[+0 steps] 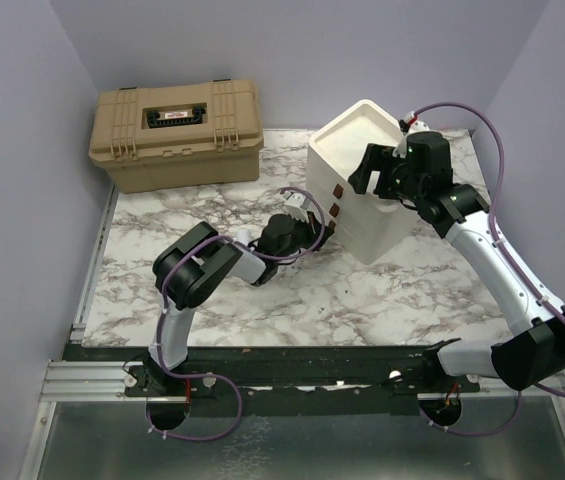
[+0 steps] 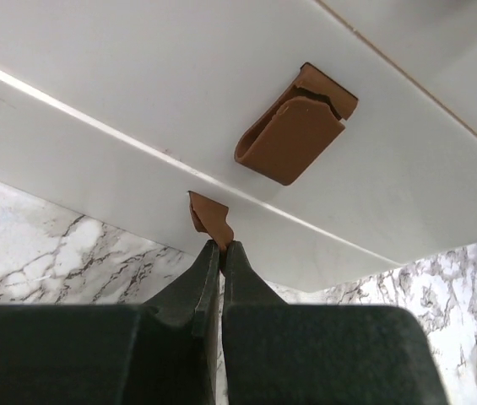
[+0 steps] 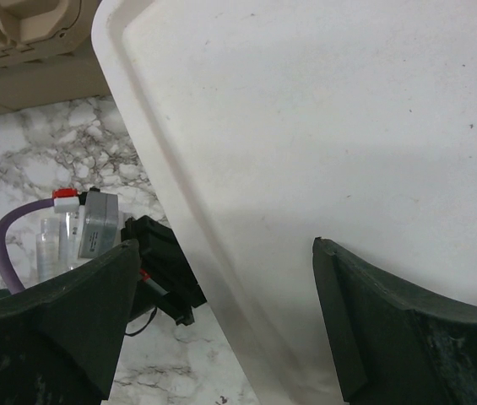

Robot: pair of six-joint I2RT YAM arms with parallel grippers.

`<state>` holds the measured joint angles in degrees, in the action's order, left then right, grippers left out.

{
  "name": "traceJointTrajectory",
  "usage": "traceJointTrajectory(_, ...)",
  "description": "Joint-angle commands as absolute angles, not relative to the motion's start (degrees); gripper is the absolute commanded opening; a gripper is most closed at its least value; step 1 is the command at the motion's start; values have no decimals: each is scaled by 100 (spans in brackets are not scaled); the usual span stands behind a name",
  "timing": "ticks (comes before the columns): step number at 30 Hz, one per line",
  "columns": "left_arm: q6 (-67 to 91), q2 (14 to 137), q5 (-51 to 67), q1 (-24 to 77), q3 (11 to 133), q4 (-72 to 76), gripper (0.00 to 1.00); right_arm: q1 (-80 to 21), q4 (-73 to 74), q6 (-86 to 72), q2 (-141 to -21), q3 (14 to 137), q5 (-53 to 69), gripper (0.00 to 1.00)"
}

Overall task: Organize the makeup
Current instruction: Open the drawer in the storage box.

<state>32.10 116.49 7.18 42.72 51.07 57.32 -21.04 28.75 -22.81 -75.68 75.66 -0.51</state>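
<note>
The left fingers [image 2: 189, 291] pinch shut on the small brown leather pull tab [image 2: 208, 219] of the cream plastic drawer unit [image 1: 357, 135], so the pull runs toward the near left. The right fingers [image 3: 69, 312] stand wide over its top. No makeup shows; it is presumably inside.

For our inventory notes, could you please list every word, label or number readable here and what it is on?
No text is legible.
On the tan toolbox: a white and red label, too small to read.
On the cream drawer unit and its brown pull tabs: no print visible.
</note>
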Motion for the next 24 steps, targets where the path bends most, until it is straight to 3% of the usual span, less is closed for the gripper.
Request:
traceJointTrajectory(1,3154,11256,1183,4397,4854,6108,0,-2100,3413,-2444,-7679,7345,-339,90)
traceJointTrajectory(24,2850,10504,967,4361,3891,5949,0,-2092,3083,-2754,-7756,7181,-133,90)
